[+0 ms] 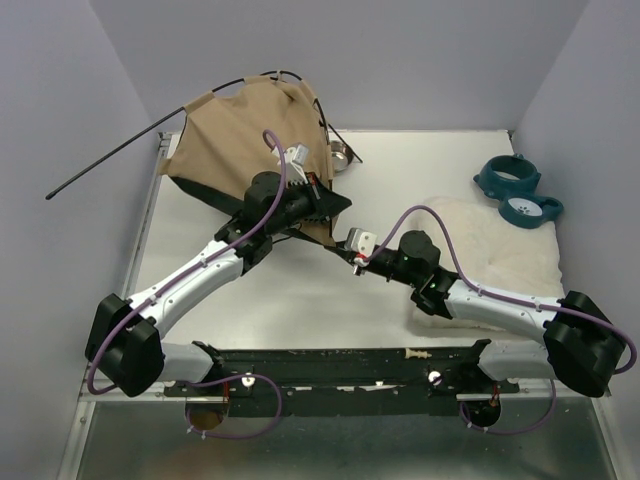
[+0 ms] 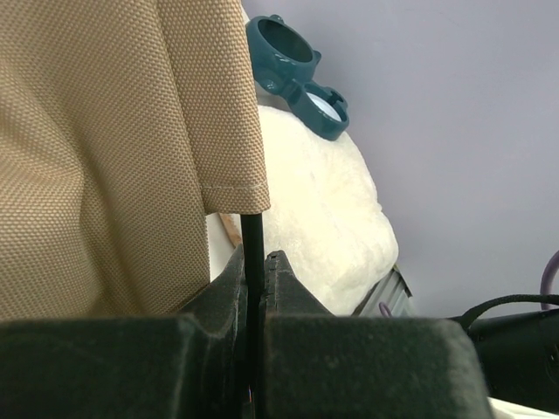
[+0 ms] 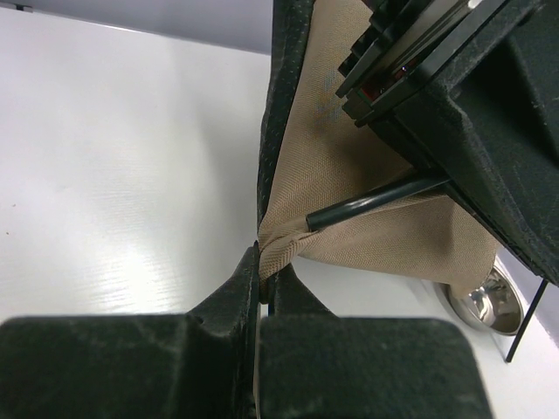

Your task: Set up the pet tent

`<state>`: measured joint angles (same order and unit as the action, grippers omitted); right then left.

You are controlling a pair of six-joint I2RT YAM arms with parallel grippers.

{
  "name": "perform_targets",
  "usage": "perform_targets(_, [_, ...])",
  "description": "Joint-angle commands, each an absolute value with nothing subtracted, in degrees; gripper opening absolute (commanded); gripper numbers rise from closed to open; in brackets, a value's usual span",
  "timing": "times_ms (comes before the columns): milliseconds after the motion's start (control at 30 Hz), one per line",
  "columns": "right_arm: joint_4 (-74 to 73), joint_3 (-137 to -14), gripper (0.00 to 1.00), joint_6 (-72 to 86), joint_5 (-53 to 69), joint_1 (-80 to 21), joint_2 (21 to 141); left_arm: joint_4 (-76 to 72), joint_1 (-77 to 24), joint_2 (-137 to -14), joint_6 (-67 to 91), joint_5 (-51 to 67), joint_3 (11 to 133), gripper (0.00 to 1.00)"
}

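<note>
The pet tent [image 1: 240, 125] lies slumped at the table's back left, tan fabric over a black base. One thin black pole [image 1: 110, 162] juts out far to its left. My left gripper [image 1: 322, 205] is at the tent's near right corner. In the left wrist view it [image 2: 256, 260] is shut on a black pole [image 2: 252, 229] that comes out of a tan fabric sleeve [image 2: 131, 131]. My right gripper [image 3: 265, 271] is shut on a tan corner of the tent [image 3: 288, 243], just below the pole's end [image 3: 376, 202]. From above, that gripper [image 1: 345, 250] sits close beside the left one.
A white fluffy cushion [image 1: 490, 250] lies at the right, under the right arm. A teal bowl stand [image 1: 517, 188] sits at the back right. A small metal bowl [image 1: 340, 152] rests behind the tent's right edge. Grey walls enclose the table.
</note>
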<state>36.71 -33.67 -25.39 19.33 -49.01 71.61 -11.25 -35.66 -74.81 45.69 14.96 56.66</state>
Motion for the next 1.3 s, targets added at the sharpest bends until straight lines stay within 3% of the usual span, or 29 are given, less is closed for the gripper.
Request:
perform_targets(0, [34.1, -32.8, 0.01, -26.2, 25.0, -51.5, 71.7, -12.5, -33.9, -76.2, 43.6, 5.3, 59.5, 0.0])
perform_targets(1267, [33.2, -34.1, 0.01, -23.9, 23.6, -51.6, 72.2, -11.1, -34.2, -74.9, 41.7, 4.7, 57.0, 0.0])
